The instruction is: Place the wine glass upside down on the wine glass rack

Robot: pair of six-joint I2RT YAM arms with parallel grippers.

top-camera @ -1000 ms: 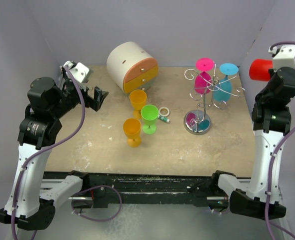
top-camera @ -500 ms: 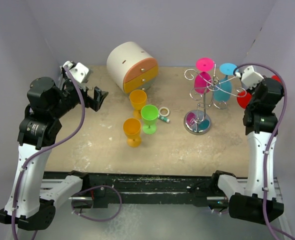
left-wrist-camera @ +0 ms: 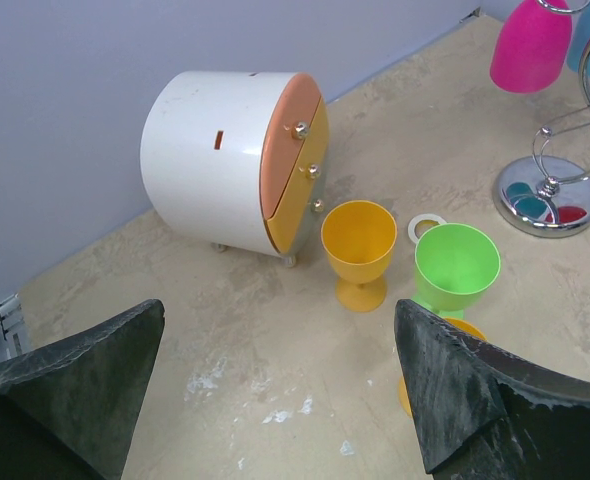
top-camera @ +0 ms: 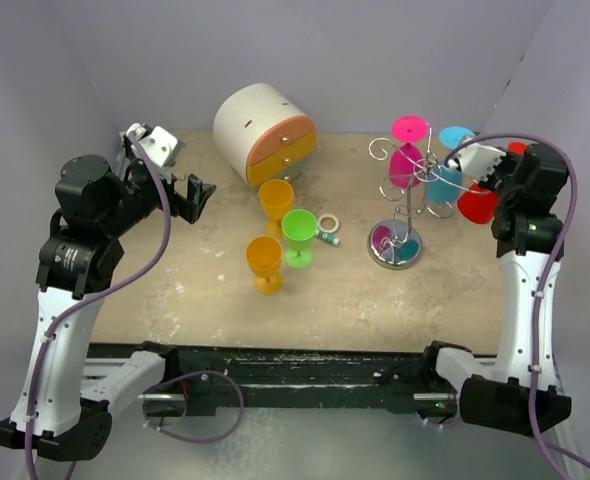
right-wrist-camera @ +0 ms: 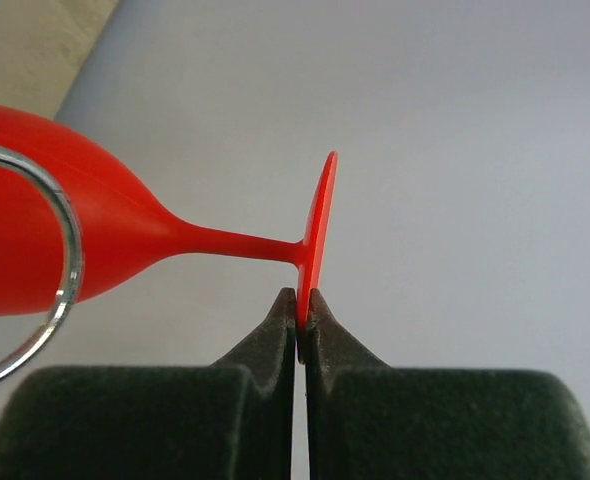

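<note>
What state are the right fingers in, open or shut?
Shut: the right fingers pinch the foot edge of the red wine glass.

Plain pale lavender walls (top-camera: 325,50) rise along the far, left and right edges of a mottled, scuffed beige tabletop (top-camera: 375,300) under even light.

Rack (top-camera: 395,246) shiny chrome wire; red glass (right-wrist-camera: 115,235) smooth matt plastic.

One red wine glass (top-camera: 475,203), five other glasses (top-camera: 276,200) (top-camera: 264,262) (top-camera: 299,235) (top-camera: 406,160) (top-camera: 445,180), one wine glass rack (top-camera: 396,245), one drawer chest (top-camera: 265,130), one tape roll (top-camera: 328,222).
</note>
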